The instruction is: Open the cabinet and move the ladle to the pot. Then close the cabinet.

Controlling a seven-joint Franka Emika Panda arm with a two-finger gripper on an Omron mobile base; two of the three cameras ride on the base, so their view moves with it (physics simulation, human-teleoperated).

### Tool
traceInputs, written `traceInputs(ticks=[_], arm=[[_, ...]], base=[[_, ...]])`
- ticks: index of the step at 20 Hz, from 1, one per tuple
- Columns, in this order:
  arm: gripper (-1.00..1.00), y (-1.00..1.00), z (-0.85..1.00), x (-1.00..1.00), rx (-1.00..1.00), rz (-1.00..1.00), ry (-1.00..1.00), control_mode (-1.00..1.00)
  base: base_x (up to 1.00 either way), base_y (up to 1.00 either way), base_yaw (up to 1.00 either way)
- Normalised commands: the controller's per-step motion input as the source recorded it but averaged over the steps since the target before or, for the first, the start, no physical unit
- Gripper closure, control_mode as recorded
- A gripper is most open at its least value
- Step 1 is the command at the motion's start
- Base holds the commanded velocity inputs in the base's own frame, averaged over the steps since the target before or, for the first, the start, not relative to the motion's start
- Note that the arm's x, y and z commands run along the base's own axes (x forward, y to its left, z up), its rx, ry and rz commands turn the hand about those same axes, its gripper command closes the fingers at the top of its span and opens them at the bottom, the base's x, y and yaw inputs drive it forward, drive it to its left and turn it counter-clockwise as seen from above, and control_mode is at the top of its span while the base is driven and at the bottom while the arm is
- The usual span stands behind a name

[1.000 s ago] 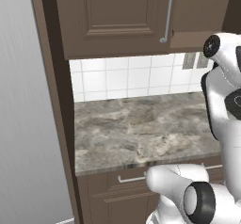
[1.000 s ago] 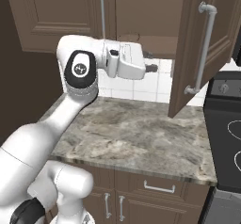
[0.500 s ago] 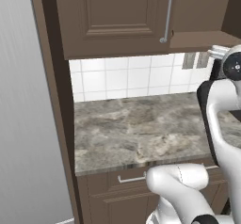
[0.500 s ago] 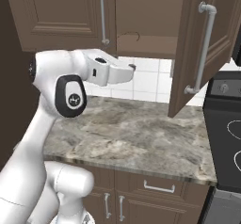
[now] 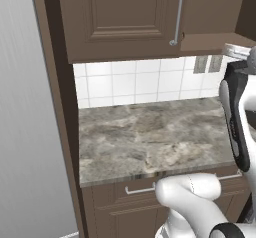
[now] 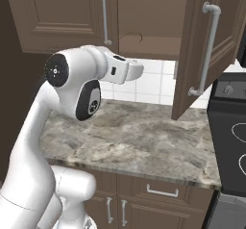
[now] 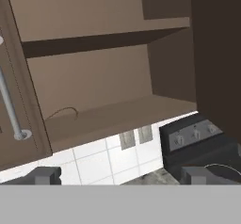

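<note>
While ajar, cabinet [image 6: 202,55] (claw [image 7: 120,177] spread)

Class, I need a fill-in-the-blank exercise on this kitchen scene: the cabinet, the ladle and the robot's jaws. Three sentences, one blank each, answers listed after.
1. The right door of the cabinet stands ____.
2. The ladle lies on the cabinet's ____ shelf.
3. The gripper has its jaws ____ and holds nothing.

Missing words: open; bottom; open

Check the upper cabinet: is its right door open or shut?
Open: the right door of the cabinet stands swung out over the counter, baring its shelves.
</note>
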Motion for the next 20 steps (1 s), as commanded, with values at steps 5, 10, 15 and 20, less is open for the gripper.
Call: traceInputs(ticks=[5,10,15,20], arm=[[-1.0,0.36,0.31,0.2,0.12,0.05,0.0,-1.0],[-1.0,0.4,0.27,0.06,0.06,0.01,0.02,-1.0],[-1.0,0.41,0.08,0.0,0.04,0.02,0.01,-1.0],[-1.0,0.21,0.0,0.13,0.08,0.08,0.04,-1.0]], base=[[0.0,0.0,0.0],[0.0,0.0,0.0],[0.0,0.0,0.0],[0.0,0.0,0.0]])
